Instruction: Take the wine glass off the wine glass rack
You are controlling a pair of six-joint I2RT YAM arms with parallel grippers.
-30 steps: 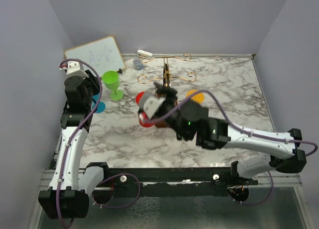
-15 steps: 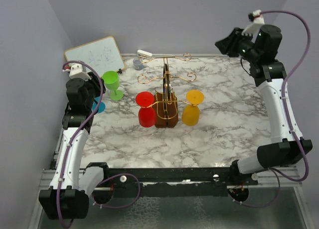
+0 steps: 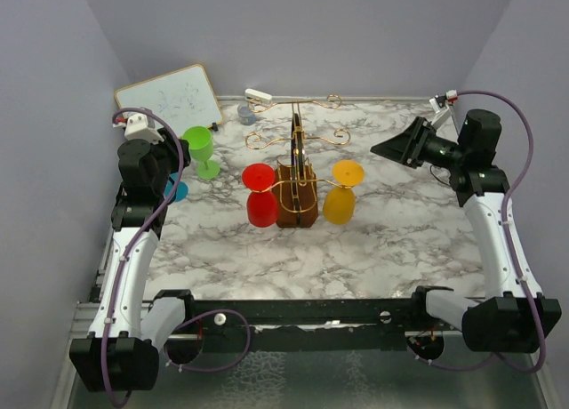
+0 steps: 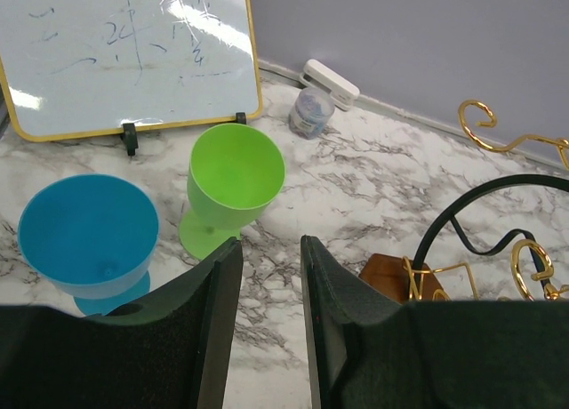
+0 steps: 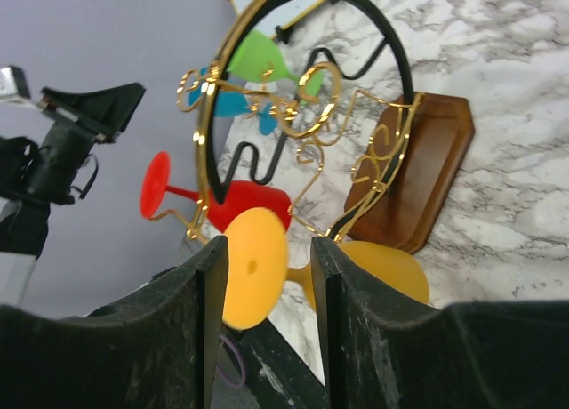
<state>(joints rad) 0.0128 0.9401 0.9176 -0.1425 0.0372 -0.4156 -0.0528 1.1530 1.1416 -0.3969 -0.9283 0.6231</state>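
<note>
Over at 9 o'clock your left gripper point(image 4: 269, 249) idles, fingers slightly apart, empty. Mid-table, the wine glass rack point(image 3: 296, 196) still carries the red glass point(image 3: 260, 196) and orange glass point(image 3: 342, 196). At 2 o'clock your right gripper point(image 3: 384, 148) has dropped back down, fingers apart and empty. Guessing it's re-lining on orange.

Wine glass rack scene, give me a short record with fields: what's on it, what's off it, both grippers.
Rack: wine glass rack, mid table
On rack: red glass, orange glass, both bowl down
Off rack: green glass, blue glass, upright on the table
Left gripper: open, empty, facing the green glass
Right gripper: open, empty, facing the rack
</note>
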